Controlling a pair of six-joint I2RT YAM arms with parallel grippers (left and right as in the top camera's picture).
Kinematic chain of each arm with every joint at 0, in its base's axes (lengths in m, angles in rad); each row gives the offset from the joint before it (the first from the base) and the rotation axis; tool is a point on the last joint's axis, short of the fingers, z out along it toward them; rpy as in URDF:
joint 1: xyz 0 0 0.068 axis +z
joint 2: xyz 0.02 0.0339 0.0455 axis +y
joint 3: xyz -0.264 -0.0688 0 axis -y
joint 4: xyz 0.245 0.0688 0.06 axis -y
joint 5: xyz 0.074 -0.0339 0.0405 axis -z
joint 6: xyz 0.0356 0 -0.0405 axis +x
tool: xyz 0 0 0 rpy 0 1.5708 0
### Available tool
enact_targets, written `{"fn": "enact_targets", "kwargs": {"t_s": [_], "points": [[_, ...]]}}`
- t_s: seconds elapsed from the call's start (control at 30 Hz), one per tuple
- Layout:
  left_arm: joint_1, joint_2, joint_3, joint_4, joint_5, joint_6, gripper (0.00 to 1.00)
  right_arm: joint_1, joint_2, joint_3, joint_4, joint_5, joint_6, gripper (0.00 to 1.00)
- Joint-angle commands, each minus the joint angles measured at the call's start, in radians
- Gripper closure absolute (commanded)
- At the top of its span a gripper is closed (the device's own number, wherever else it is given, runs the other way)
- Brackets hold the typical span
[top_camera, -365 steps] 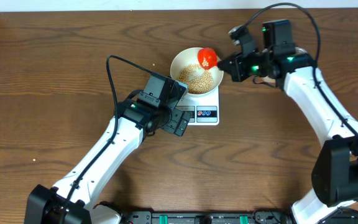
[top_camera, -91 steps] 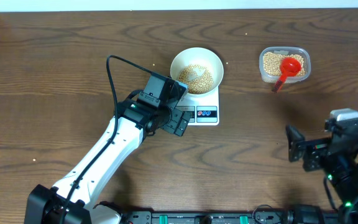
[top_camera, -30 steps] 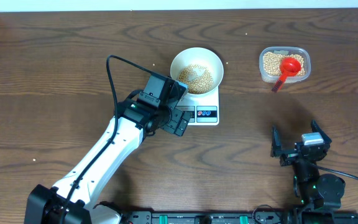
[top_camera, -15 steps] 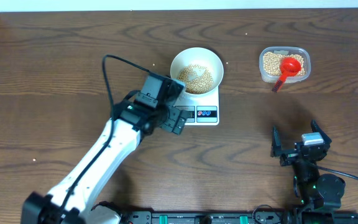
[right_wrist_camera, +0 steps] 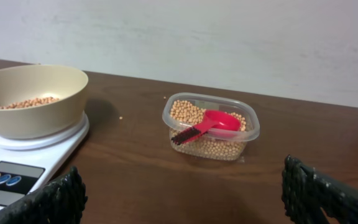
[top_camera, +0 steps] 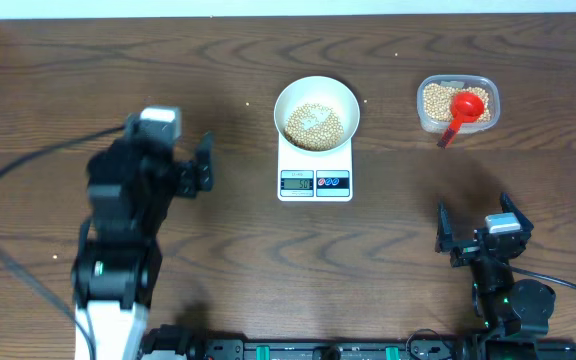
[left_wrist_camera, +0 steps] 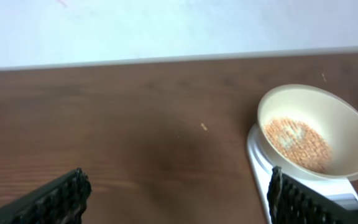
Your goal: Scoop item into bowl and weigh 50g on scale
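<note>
**Left gripper** (left_wrist_camera: 176, 190): fingers spread wide, nothing held. Half a second ago this gripper sat against the front-left corner of the scale (top_camera: 315, 183). It has since pulled back to the left side of the table (top_camera: 48, 80) and is now well apart from the scale. Its wrist camera sees the bowl (top_camera: 281, 102) off to the right.

**Right gripper** (right_wrist_camera: 182, 180): fingers spread wide, nothing held. It is parked at the near edge of the table, where it was a second ago.

**Work items:**
- The bowl stands centred on the scale platform with a shallow heap of beans (top_camera: 314, 124) in its bottom.
- The red scoop (top_camera: 463, 107) lies in the clear tub (top_camera: 424, 118) on the remaining beans, handle resting over the rim. The tub is well to the right of the scale.

**Effect of the change:** The scale display is now uncovered and lit. Its digits are too small to read, so the 50 g target cannot be confirmed. With the scoop set down and both arms clear, the filling step appears finished and the load sits undisturbed for a reading.
</note>
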Motion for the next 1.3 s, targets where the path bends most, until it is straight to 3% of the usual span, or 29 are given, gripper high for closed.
{"fn": "enact_targets", "kwargs": {"t_s": [0.0, 0.13, 0.57, 1.27], "points": [[0.060, -0.164, -0.131, 0.063, 0.023, 0.036, 0.07, 0.008, -0.008, -0.002, -0.005, 0.008, 0.004, 0.01], [0.080, -0.322, -0.272, 0.137, 0.023, 0.089, 0.07, 0.008, -0.008, -0.002, -0.005, 0.008, 0.004, 0.01], [0.104, -0.775, -0.709, 0.316, 0.022, 0.106, 0.07, 0.008, -0.008, -0.002, -0.005, 0.008, 0.004, 0.01], [0.103, -0.878, -0.817, 0.229, 0.019, 0.140, 0.07, 0.008, -0.008, -0.002, -0.005, 0.008, 0.004, 0.01]]}}
